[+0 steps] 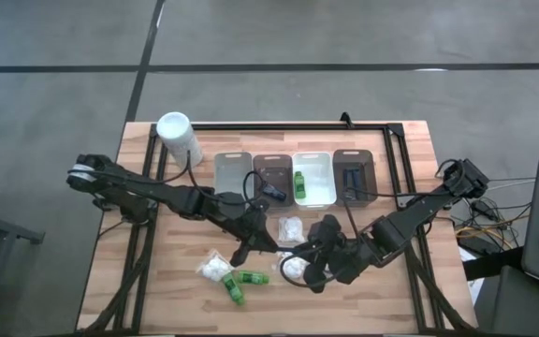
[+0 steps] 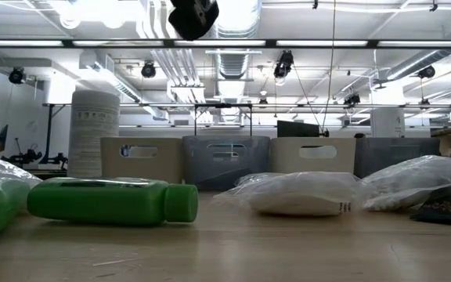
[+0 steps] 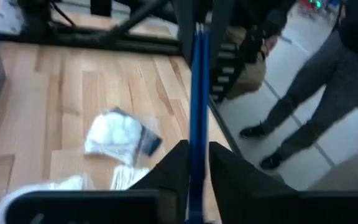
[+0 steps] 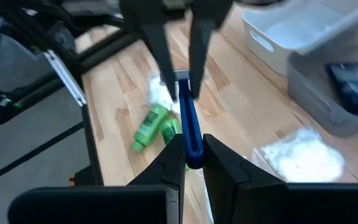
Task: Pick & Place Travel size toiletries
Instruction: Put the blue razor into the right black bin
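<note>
A thin blue stick, one of the travel size toiletries, hangs in the air over the table's middle, between my two grippers. My left gripper has one end and my right gripper the other; only the right is shut on it. On the wood below lie two green bottles on their sides and clear packets of white puffs. My left gripper is opening around one end of the blue stick, letting it go. The stick runs straight on out of the fingers, in line with them, toward my right gripper. It is lifted clear of the table. My right gripper pinches the stick's other end between its two fingers, slanting down from the table's right. The stick runs forward out of the fingertips, up to the left gripper's fingers. It touches nothing below.
Four trays stand in a row at the back: grey, brown, light with a green bottle in it, brown. A tall white container stands at the back left. A person's legs show beyond the table.
</note>
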Controlling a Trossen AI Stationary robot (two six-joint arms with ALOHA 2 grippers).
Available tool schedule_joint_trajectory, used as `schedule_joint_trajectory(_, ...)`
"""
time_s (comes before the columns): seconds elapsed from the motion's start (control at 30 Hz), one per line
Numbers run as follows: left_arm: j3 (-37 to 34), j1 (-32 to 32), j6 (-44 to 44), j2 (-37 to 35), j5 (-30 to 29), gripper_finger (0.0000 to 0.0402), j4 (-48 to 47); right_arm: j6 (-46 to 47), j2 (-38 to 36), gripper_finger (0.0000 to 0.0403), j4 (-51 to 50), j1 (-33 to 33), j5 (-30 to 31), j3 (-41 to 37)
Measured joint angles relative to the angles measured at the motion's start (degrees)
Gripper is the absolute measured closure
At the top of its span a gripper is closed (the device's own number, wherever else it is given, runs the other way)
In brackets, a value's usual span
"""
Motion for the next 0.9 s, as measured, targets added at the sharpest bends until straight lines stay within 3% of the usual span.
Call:
schedule_joint_trajectory(0.17, 0.44, 0.03, -1.49, -0.29, -0.01, 0.0269, 0.4, 3.51, 0.02, 0.0373, -3.76, -0.07, 0.03, -0.11)
schedule_joint_trajectory(0.3, 0.44, -0.02, -1.41, -0.3, -3.56, 0.0207, 0.16, 8.33, 0.02, 0.0373, -7.93, -0.02, 2.06, -0.11)
schedule_joint_trajectory(0.5, 0.44, 0.04, -1.03, -0.49, -5.25, 0.0134, -2.35, 30.19, 0.02, 0.0374, -24.74, 1.42, 9.21, -0.09)
schedule_joint_trajectory(0.73, 0.44, 0.99, 2.08, -2.65, -5.32, 0.012, -11.43, 68.57, 0.02, 0.0374, -53.83, 5.03, 10.35, -0.64)
schedule_joint_trajectory(0.9, 0.11, 4.2, 4.98, -5.61, -3.88, 0.0132, -16.71, 71.11, -4.05, 0.0374, -54.1, 2.56, 8.08, -4.96)
